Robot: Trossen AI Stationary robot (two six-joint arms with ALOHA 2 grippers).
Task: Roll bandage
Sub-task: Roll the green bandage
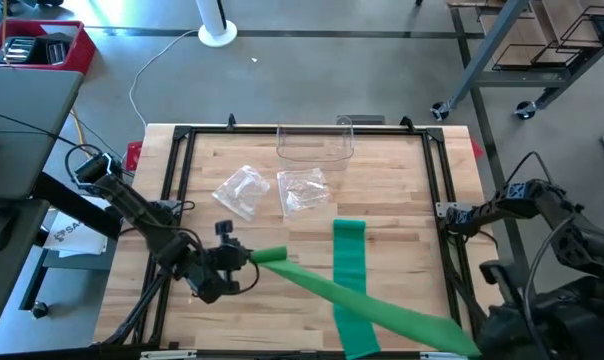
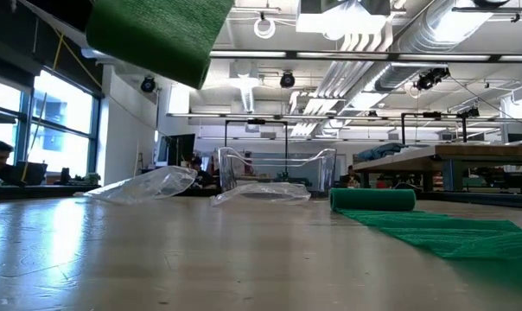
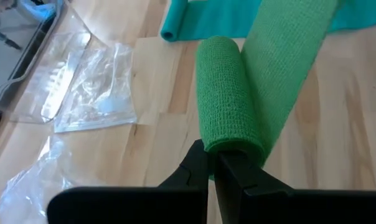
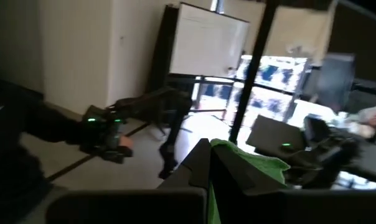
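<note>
A green bandage [image 1: 382,305] stretches slanting above the table. Its rolled-up end [image 3: 228,93] is at my left gripper [image 1: 250,258], near the table's left front, which is shut on it. The other end is bunched in my right gripper [image 4: 216,158], shut and raised off the table's near right corner [image 1: 477,340]. In the low view the lifted bandage [image 2: 157,30] shows at the top left. Another green length [image 1: 348,265] lies flat on the wood, with a small roll [image 2: 373,199] at its far end. My left gripper has the roll by its near end [image 3: 231,148], where the shut fingertips meet it. The fingers lie along the roll, slanting down from the table's left. The roll is lifted clear, with the strip leaving it toward the right. Whether a finger is inside the roll, I cannot tell. My right gripper pinches a bunched bit of green cloth [image 4: 253,163] between its two fingers, which point level. One layer or several cannot be told. The cloth is held well above the table, and the strip runs down from it toward the roll.
Two clear plastic bags [image 1: 244,190] [image 1: 304,192] lie at the table's middle, and a clear container [image 1: 315,143] stands at the far edge. A black frame [image 1: 177,170] rims the table. A person's arm [image 4: 32,121] shows beyond the table.
</note>
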